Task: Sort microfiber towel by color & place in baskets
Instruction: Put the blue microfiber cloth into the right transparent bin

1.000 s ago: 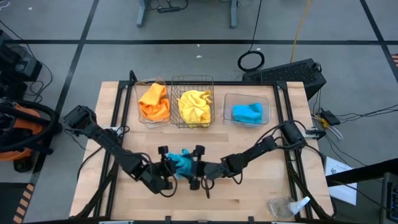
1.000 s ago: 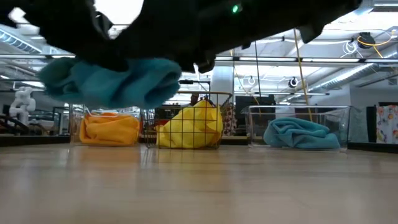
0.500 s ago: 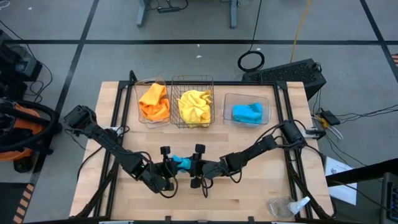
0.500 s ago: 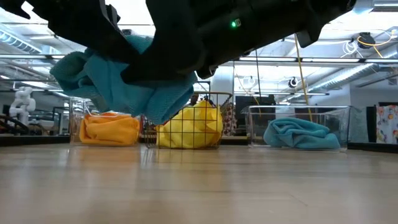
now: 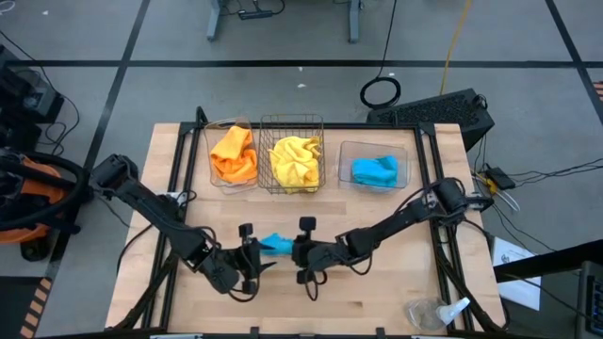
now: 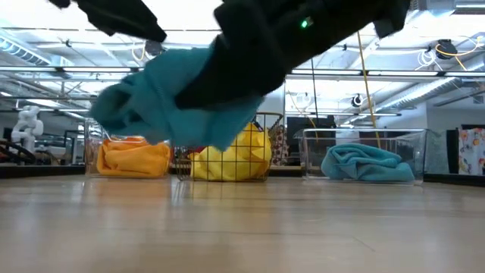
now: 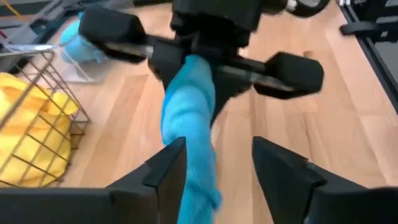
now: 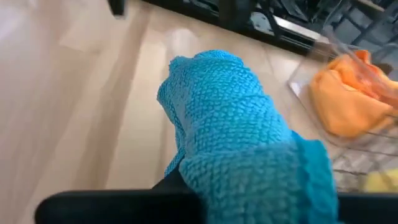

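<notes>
A blue towel (image 5: 273, 244) hangs above the table (image 5: 377, 301) near its centre, a little toward 6 o'clock, between the two grippers. The right gripper (image 5: 300, 252) has its fingers closed on the towel; in the left wrist view the cloth runs out of that gripper's clamp and trails down between the left arm's own fingers (image 7: 163, 171). The left gripper (image 5: 249, 258) sits just at 9 o'clock of the towel with its fingers spread apart, the cloth lying loose in the gap and not pinched. In the low view the towel (image 6: 170, 102) hangs clear of the table surface.

Along the 12 o'clock edge stand three baskets in a row. The clear tub (image 5: 212, 165) at 11 o'clock holds an orange towel (image 5: 234, 154). The wire basket (image 5: 292, 122) at 12 o'clock, just beside it, holds a yellow towel (image 5: 294, 160). The other clear tub (image 5: 407, 151) at 1 o'clock, set a little apart, holds another blue towel (image 5: 375, 171)
</notes>
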